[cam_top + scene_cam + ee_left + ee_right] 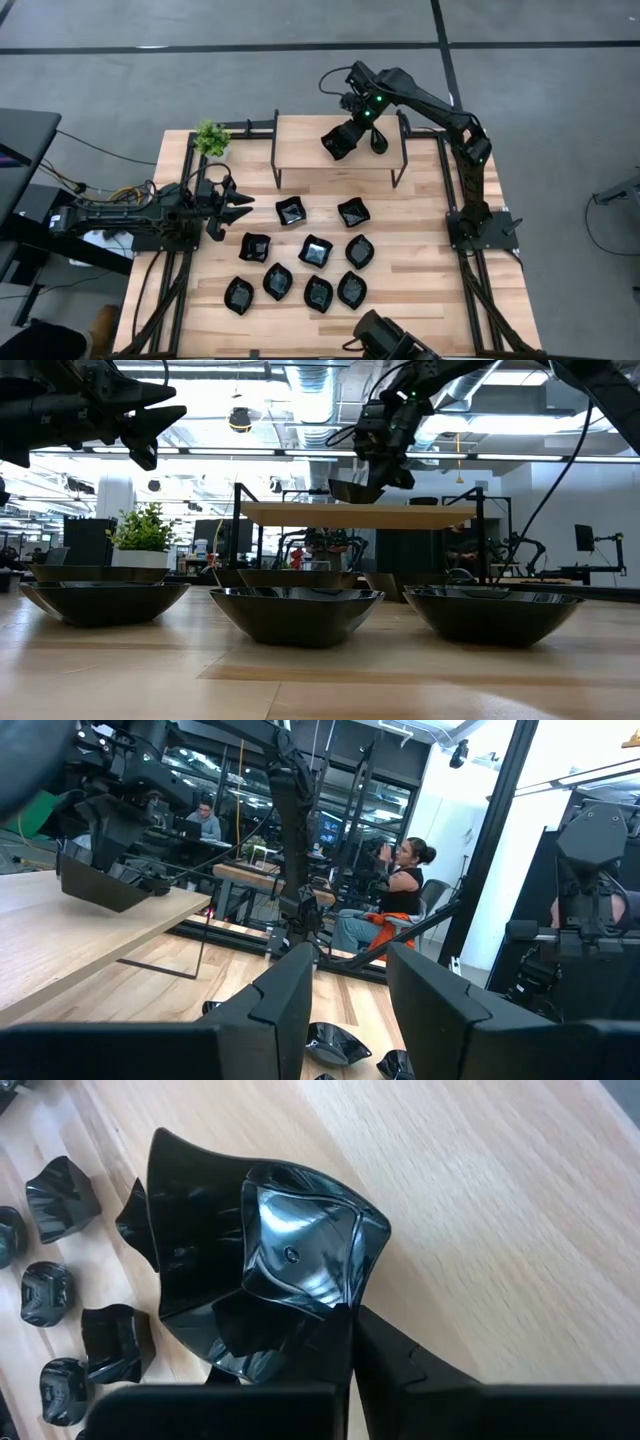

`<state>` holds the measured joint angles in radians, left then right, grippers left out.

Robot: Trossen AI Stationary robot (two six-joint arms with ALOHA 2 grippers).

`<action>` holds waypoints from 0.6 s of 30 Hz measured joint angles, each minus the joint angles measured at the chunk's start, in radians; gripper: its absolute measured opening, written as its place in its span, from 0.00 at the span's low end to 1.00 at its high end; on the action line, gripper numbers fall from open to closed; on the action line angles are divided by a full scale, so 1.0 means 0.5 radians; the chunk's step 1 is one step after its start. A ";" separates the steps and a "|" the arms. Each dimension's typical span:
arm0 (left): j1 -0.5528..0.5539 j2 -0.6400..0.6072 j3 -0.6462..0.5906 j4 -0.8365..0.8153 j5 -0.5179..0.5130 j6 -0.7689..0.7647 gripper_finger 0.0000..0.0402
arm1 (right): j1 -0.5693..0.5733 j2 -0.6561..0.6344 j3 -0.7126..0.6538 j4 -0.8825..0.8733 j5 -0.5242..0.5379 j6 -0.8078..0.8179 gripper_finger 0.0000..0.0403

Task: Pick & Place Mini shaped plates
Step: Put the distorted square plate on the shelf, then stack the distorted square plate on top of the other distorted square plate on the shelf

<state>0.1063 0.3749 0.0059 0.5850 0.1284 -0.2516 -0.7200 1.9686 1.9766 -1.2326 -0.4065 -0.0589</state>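
My right gripper reaches over the raised wooden shelf at the table's far side. It is shut on a glossy black wavy-edged square plate, which also shows in the low view. A teardrop-shaped black plate lies on the shelf just right of it. Several more black mini plates rest on their bases on the table in front of the shelf. My left gripper is open and empty, raised at the table's left, left of those plates; it shows in its wrist view. My right gripper pinches the square plate's rim at one side between its two fingers, one on the inner face and one on the outer. The fingers slant down from above the shelf. The plate is tilted, its base low over the shelf top; whether it touches, I cannot tell.
A small green plant stands at the table's far left corner. The shelf stands on thin black metal legs. A dark camera mount sits at the table's near edge. People sit in the room beyond the table.
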 joint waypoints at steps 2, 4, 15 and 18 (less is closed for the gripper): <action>0.001 0.001 0.000 0.000 0.000 0.000 0.33 | 0.002 0.000 0.000 0.016 0.011 -0.001 0.03; 0.001 0.001 0.001 0.001 0.000 0.000 0.33 | 0.002 0.000 0.000 0.026 0.017 -0.001 0.04; 0.000 0.000 0.000 0.000 0.000 0.000 0.33 | -0.006 0.000 0.041 0.081 0.040 0.001 0.10; 0.000 0.000 0.000 0.000 0.000 0.000 0.33 | -0.013 -0.001 0.152 0.069 0.040 0.008 0.10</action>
<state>0.1063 0.3751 0.0059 0.5850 0.1284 -0.2516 -0.7263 1.9682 2.0526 -1.1979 -0.3864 -0.0547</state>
